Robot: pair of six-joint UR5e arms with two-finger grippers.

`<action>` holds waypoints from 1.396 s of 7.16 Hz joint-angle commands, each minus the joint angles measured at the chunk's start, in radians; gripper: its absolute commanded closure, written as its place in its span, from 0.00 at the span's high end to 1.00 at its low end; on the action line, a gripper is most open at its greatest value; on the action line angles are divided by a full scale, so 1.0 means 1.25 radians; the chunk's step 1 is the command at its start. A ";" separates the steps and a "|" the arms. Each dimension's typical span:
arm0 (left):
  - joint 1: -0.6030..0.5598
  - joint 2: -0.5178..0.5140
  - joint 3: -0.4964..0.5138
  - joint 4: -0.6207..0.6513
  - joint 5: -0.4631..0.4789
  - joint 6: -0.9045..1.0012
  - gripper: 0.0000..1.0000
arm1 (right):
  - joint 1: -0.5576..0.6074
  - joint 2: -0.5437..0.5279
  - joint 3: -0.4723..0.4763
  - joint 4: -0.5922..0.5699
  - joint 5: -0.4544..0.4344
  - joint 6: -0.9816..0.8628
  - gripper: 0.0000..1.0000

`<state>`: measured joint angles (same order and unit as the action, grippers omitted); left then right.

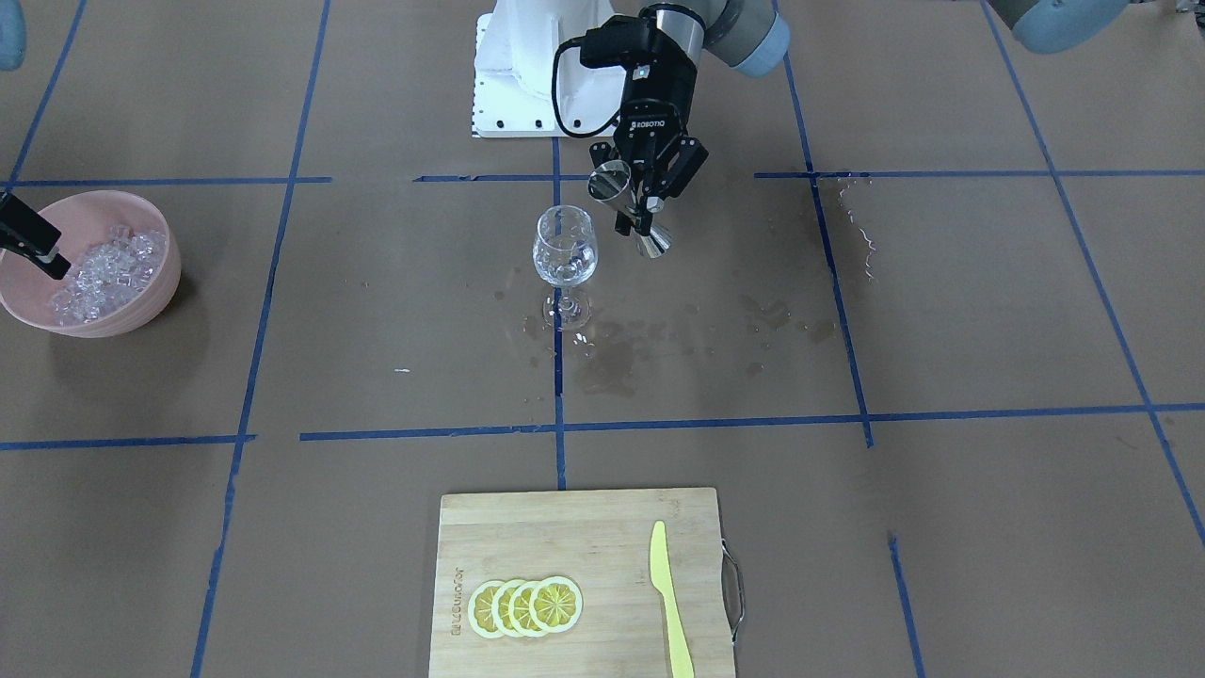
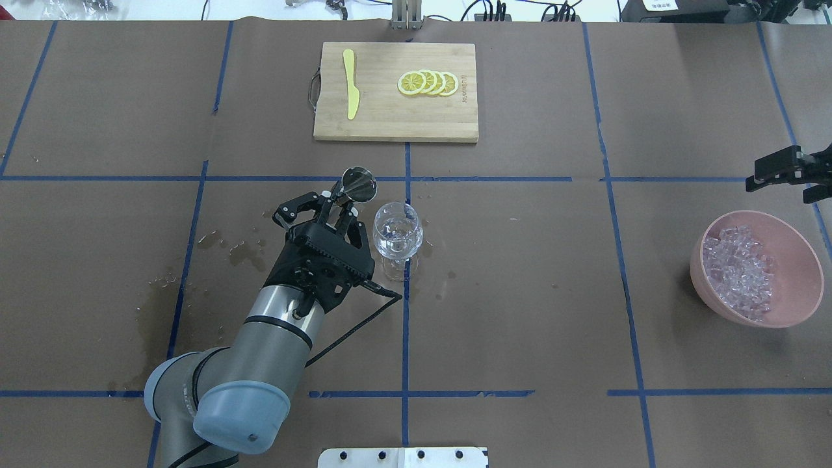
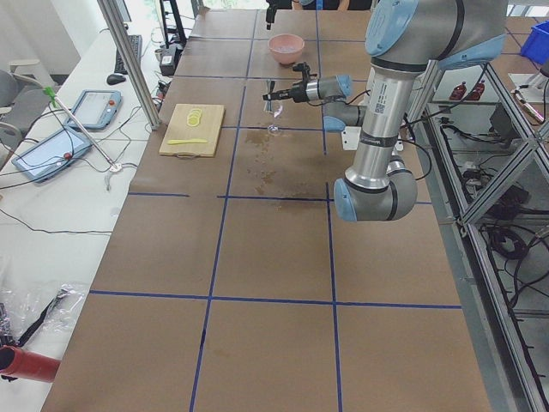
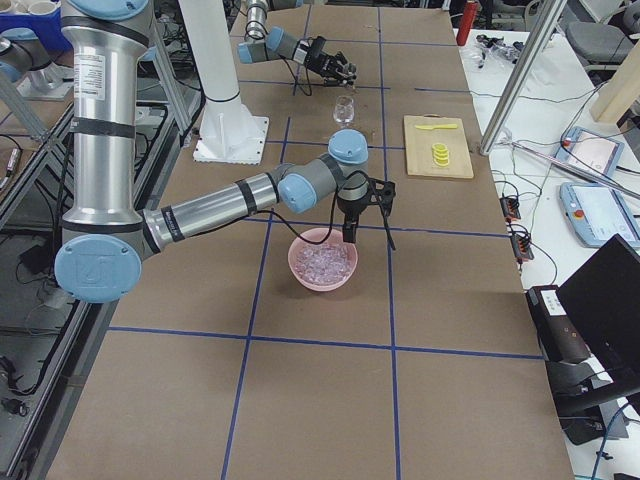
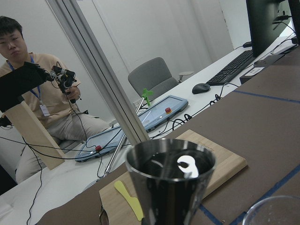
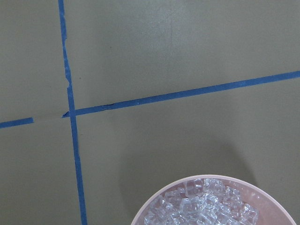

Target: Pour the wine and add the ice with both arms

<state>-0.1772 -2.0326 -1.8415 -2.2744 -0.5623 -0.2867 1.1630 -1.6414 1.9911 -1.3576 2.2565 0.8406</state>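
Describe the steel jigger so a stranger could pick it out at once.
Find the wine glass near the middle of the brown table. Right beside it the left claw holds the jigger, a small hourglass-shaped cup, tilted in the air. Unlike the clear glass standing on the table, it is shiny steel and lifted off the surface.

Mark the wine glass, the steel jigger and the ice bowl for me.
wine glass [image 1: 565,250], front-facing view, its bowl.
steel jigger [image 2: 359,184], overhead view, open mouth.
ice bowl [image 2: 798,265], overhead view, pink wall.
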 commanded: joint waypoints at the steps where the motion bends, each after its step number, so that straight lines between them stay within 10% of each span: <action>1: 0.001 -0.001 -0.001 0.002 0.018 0.138 0.00 | 0.000 0.000 -0.001 -0.001 0.000 0.000 1.00; 10: 0.002 -0.007 -0.001 0.003 0.067 0.451 0.00 | 0.000 0.000 -0.004 -0.001 0.001 0.000 1.00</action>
<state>-0.1757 -2.0417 -1.8426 -2.2703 -0.4848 0.2229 1.1628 -1.6414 1.9872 -1.3591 2.2580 0.8413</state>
